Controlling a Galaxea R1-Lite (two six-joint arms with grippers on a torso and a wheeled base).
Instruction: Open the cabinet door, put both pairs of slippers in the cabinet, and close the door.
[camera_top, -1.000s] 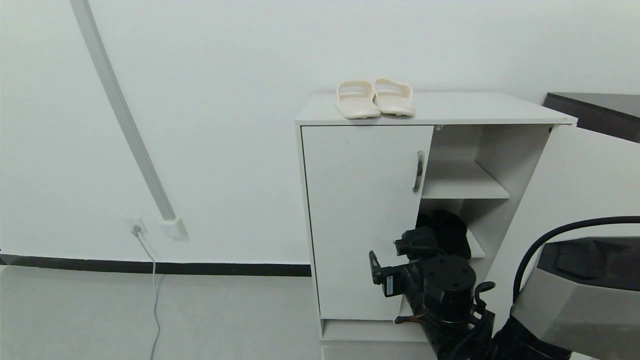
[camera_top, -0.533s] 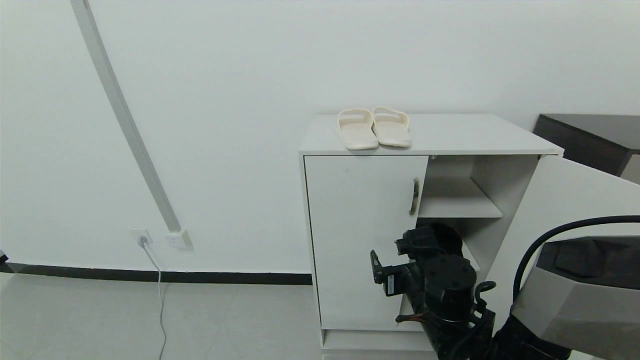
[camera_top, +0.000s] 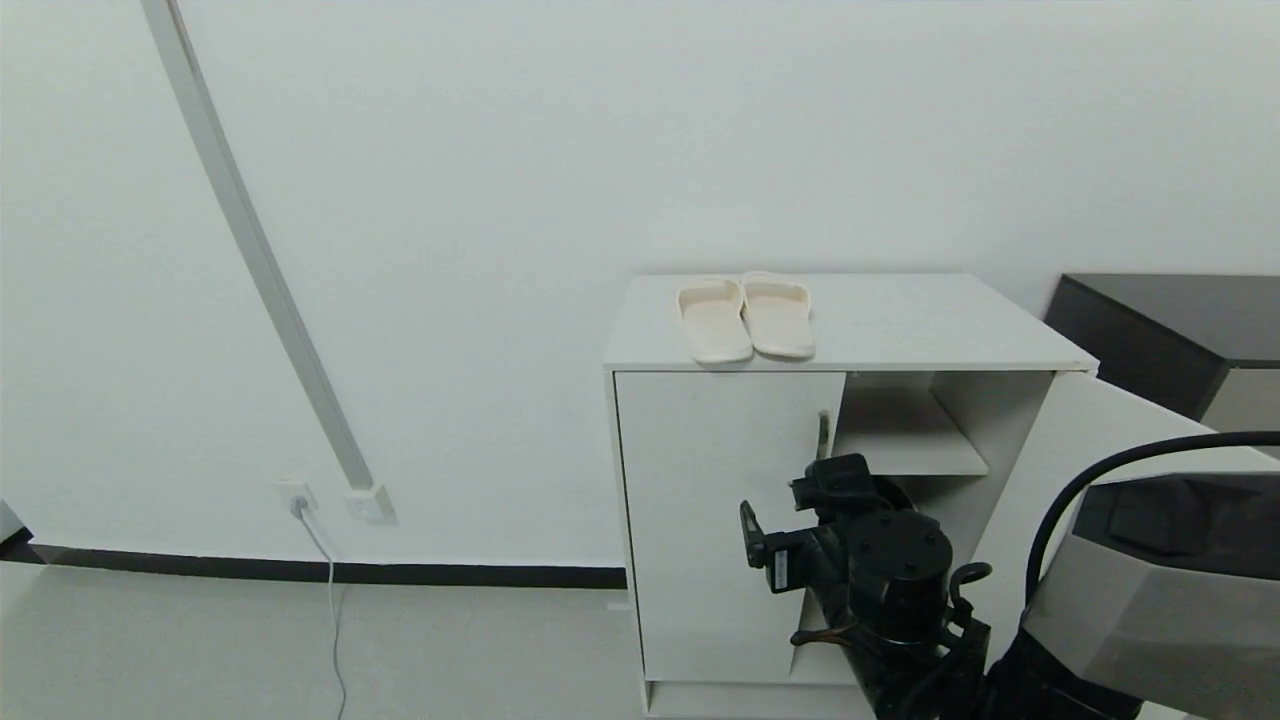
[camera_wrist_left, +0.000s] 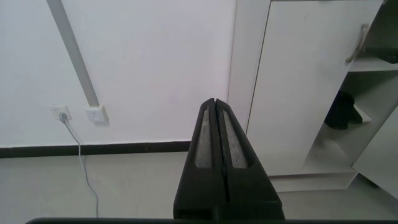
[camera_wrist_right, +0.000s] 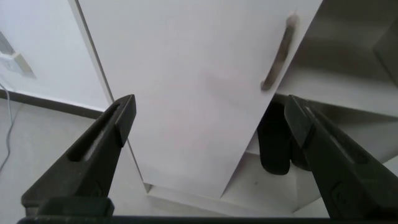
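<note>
Resting atop the cabinet (camera_top: 900, 325), lengthwise near to far: cream slippers (camera_top: 745, 320). Sat well above the released right jaws, nearer than the clenched, empty left jaws. Black slippers (camera_wrist_right: 277, 146) already shelved inside.

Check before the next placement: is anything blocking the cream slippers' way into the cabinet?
Nothing visible does: the right door stands open and the cream slippers lie on the cabinet top. Black slippers sit lower inside.

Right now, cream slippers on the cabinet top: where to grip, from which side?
Probably the heel ends of the cream slippers, from the front: they lie flat, side by side, at the front edge of the cabinet top, straps toward the wall, so the right gripper could pinch both adjoining soles.
</note>
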